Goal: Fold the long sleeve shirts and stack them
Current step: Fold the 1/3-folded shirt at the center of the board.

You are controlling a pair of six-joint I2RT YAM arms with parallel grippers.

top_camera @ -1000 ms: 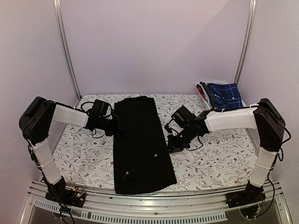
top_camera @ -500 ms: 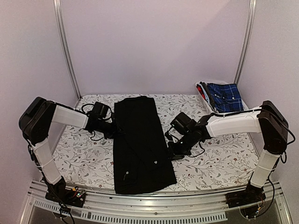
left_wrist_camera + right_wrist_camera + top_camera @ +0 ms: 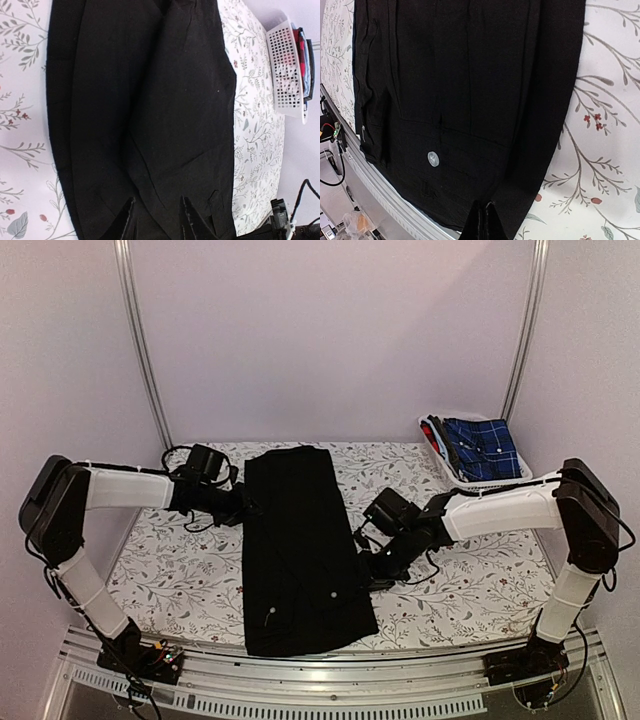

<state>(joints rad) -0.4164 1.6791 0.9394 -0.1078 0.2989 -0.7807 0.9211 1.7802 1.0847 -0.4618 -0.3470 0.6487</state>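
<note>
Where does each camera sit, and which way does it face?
Top external: above and behind the robot, looking down on the black shirt; left arm and right arm show.
Left wrist: on the left arm, facing across the shirt toward the white basket; open left pincer shows.
Right wrist: low over the shirt's buttoned corner; shut right pincer shows.
Shared: all see the shirt; top and left wrist see the basket.
</note>
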